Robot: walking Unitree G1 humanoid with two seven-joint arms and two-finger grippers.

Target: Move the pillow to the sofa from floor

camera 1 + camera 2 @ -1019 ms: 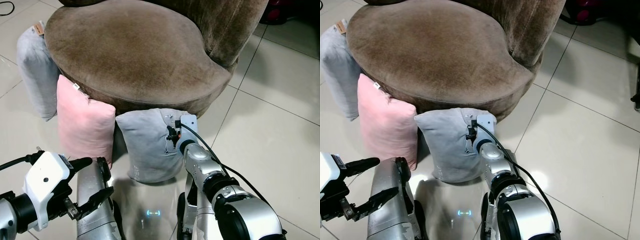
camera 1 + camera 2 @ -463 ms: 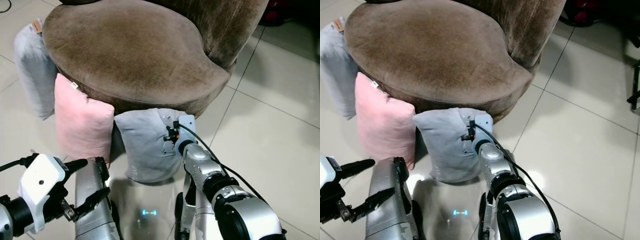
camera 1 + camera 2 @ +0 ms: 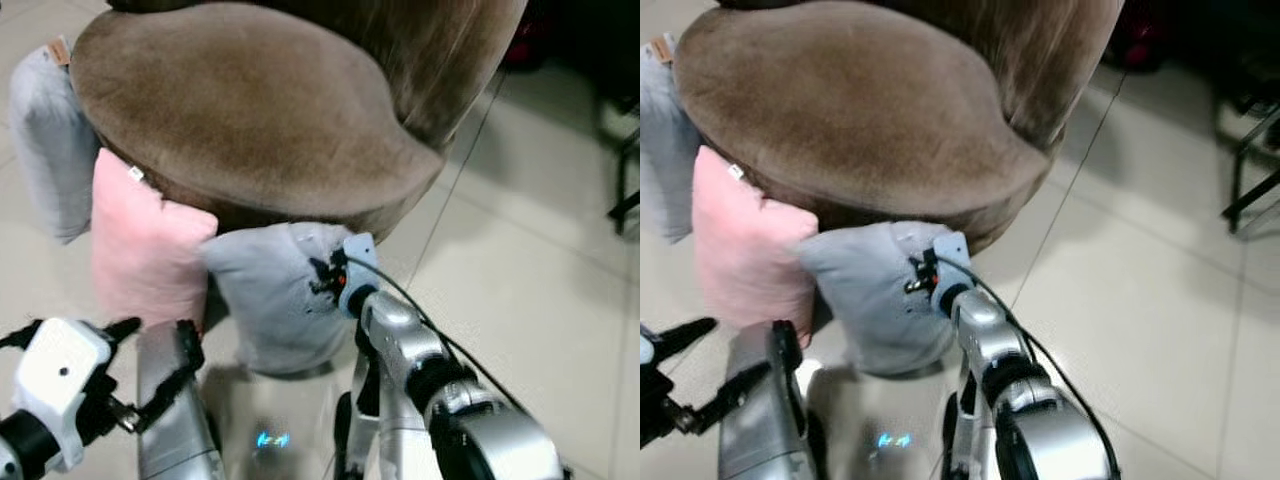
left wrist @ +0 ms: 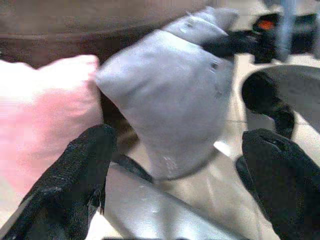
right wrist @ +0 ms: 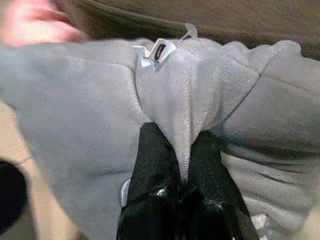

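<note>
3 pillows: 2 grey and 1 pink, all standing on the tiled floor against the base of the brown sofa.
Task pillow: the grey pillow at the sofa's front edge, upright on the floor, its top corner touching the seat's underside.
Right gripper: its 2 black fingers are pinched together on a fold of the grey pillow's fabric, close to the top edge, just below a small white tag.
Left gripper: fingers spread apart, nothing between them; the grey pillow sits ahead of the fingertips, well apart from them.
Pink pillow: just beside the grey pillow, on the side away from the right gripper's fingers, leaning on the sofa.
Second grey pillow: beyond the pink one, upright against the sofa's side.
Blur: both head views are slightly smeared.
</note>
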